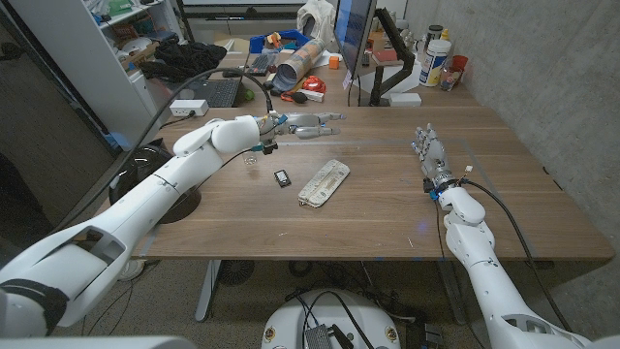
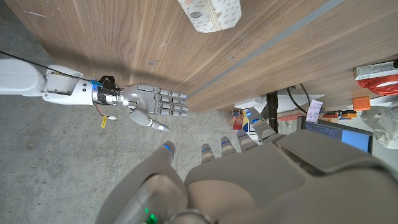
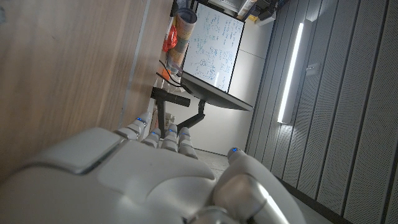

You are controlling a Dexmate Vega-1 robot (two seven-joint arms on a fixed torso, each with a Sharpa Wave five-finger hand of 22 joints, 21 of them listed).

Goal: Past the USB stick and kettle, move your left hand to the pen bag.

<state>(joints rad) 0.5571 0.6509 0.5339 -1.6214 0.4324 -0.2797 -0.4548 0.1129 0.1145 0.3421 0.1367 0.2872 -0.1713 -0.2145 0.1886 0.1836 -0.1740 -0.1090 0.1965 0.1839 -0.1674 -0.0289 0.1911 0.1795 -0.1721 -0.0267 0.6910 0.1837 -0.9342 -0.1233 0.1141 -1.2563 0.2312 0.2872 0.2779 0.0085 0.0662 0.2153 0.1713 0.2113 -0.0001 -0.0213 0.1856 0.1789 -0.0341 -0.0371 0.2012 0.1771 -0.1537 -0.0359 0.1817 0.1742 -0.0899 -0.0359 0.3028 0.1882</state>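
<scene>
Pen bag (image 1: 324, 183): a pale, patterned zip pouch lying flat near the middle of the wooden table (image 1: 387, 218), angled so one end points to about two o'clock. A small black USB stick (image 1: 282, 177) lies just beside it at nine o'clock. I see no kettle on the table, so I cannot place it.

My left hand (image 1: 308, 123) hangs over the far part of the table, at about eleven o'clock from the pouch and well apart from it. Its fingers are stretched out and apart, holding nothing. My right hand (image 1: 429, 155) stands at the table's three o'clock side, fingers extended forward, also empty; the left wrist view shows it the same way (image 2: 155, 102).

To do this well, I judge I should draw the left hand back toward six o'clock, keeping it above the surface so it clears the stick, and lower it only once it is over the pouch.
</scene>
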